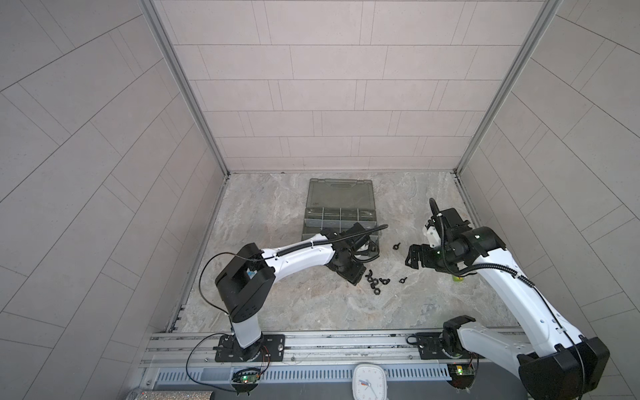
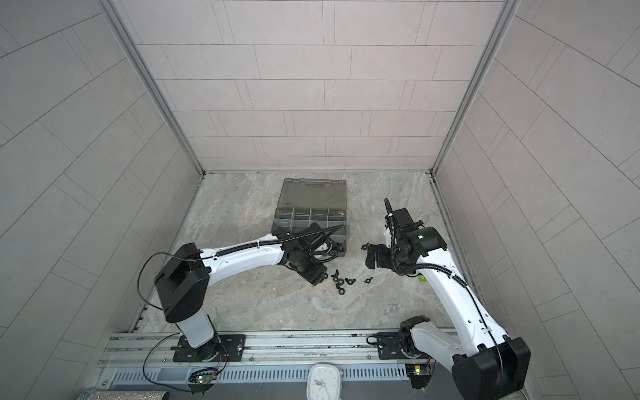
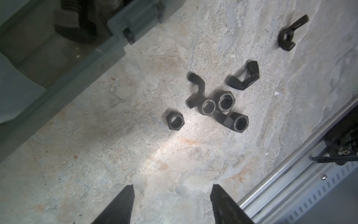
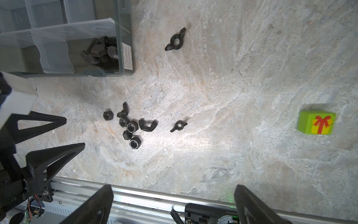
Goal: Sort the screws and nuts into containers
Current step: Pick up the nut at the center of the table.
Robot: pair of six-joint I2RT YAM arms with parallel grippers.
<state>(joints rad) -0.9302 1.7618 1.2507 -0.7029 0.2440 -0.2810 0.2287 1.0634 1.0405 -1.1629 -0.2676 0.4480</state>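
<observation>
Several black nuts (image 4: 130,127), hex rings and wing nuts, lie in a loose cluster on the marble floor; they also show in the left wrist view as nuts (image 3: 217,105) and in both top views (image 1: 377,277) (image 2: 341,280). One wing nut (image 4: 175,39) lies apart, nearer the organiser case (image 1: 341,216). Several screws (image 4: 102,54) are piled in the corner one of the containers (image 4: 120,38). My left gripper (image 3: 173,186) hovers beside the cluster, open, with only floor between its fingers. My right gripper (image 4: 173,186) hangs higher to the right, wide open and empty.
A green cube (image 4: 317,124) with a gift picture sits on the floor to the right, under my right arm (image 1: 458,278). The case lid (image 1: 341,192) lies open towards the back wall. An aluminium rail (image 1: 329,343) runs along the front edge.
</observation>
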